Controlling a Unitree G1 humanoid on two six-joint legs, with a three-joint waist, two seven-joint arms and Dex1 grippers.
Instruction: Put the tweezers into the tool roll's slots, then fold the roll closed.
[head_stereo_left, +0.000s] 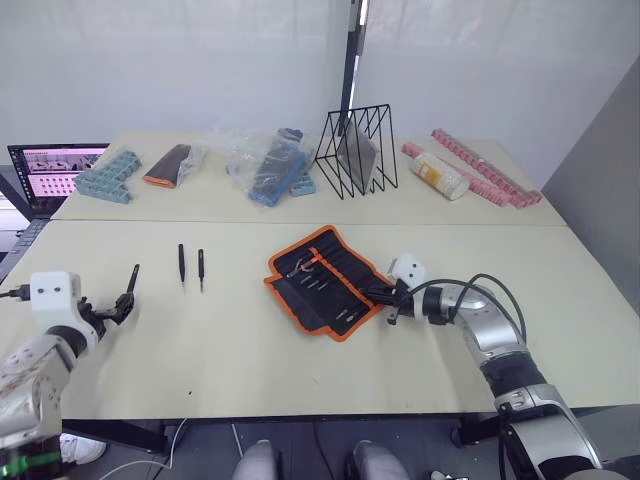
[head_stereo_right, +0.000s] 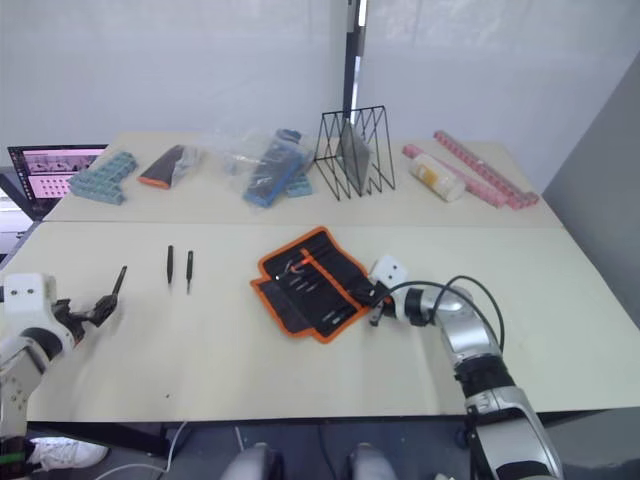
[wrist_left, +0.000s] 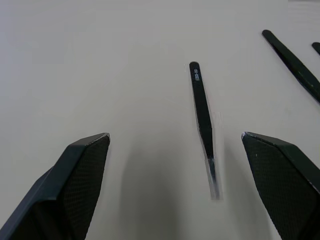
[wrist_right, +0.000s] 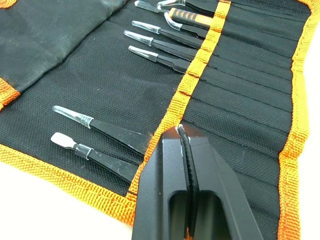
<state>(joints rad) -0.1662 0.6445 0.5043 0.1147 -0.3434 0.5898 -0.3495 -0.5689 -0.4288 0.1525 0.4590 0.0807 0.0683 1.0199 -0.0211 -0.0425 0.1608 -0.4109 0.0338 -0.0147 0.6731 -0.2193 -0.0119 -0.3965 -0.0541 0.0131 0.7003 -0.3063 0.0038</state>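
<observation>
Tool roll (head_stereo_left: 325, 281) lies unrolled near worktop (head_stereo_left: 250, 360) centre, inner face up, so the slots (wrist_right: 240, 100) are reachable. Several tools already sit in the pockets with their capped tips sticking out toward the bare flap (orange-handled one (wrist_right: 192, 15) among them). Right gripper (wrist_right: 186, 150) is over the roll's 4 o'clock edge, jaws pressed together, tips at the orange webbing band (wrist_right: 197, 70); I read it as pinning the fabric or just done seating a tool; nothing visibly held. Three loose tweezers remain out at 9 o'clock from the roll, well apart from it: a pair lying side by side (head_stereo_left: 181, 262) (head_stereo_left: 201, 268) and a single one (head_stereo_left: 133, 279) further left. Left gripper (head_stereo_left: 122, 307) sits just beside that single tweezer (wrist_left: 201, 115), jaws spread wide and straddling it, lined up along its length, which looks like a pre-grasp. Slim flat metal on a smooth top will probably be awkward to pinch. Fold step not yet begun.
</observation>
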